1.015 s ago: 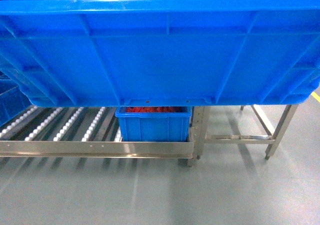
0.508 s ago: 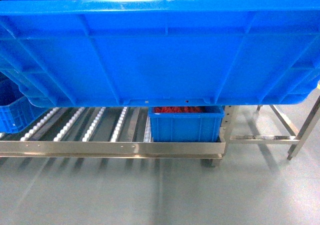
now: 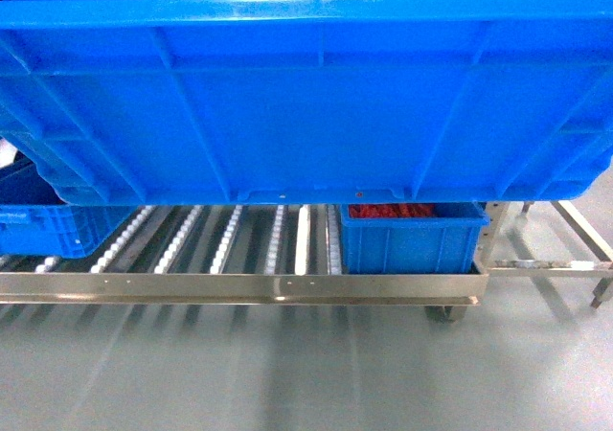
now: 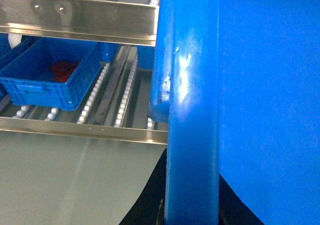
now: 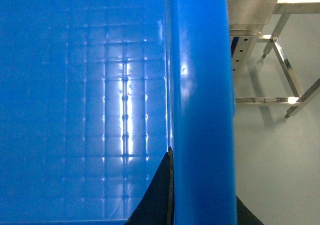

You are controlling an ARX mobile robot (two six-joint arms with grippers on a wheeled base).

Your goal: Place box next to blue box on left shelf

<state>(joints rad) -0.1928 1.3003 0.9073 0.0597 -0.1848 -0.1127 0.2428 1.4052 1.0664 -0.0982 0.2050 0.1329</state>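
The box (image 3: 306,96), a large bright blue ribbed crate, is held off the floor and fills the upper half of the head view, hiding both arms. My left gripper (image 4: 192,216) is shut on its thick rim (image 4: 192,110), one black finger (image 4: 150,207) on each side. My right gripper (image 5: 202,215) is shut on the opposite rim (image 5: 202,110) the same way. Under the crate runs the left shelf (image 3: 239,287), a steel roller rack. One small blue box (image 3: 412,239) with red parts sits at its right end and another (image 3: 38,225) at its left, with bare roller lanes (image 3: 230,239) between.
A second steel frame (image 3: 575,259) stands to the right of the rack on the grey floor (image 3: 287,374). The left wrist view shows an upper rack level (image 4: 80,17) above the lower bar (image 4: 80,130) and a small blue box (image 4: 50,80) holding red parts.
In the head view the rack and the red-filled small box have slid to the right, and a second small blue box at the left now shows more. The crate stays held.
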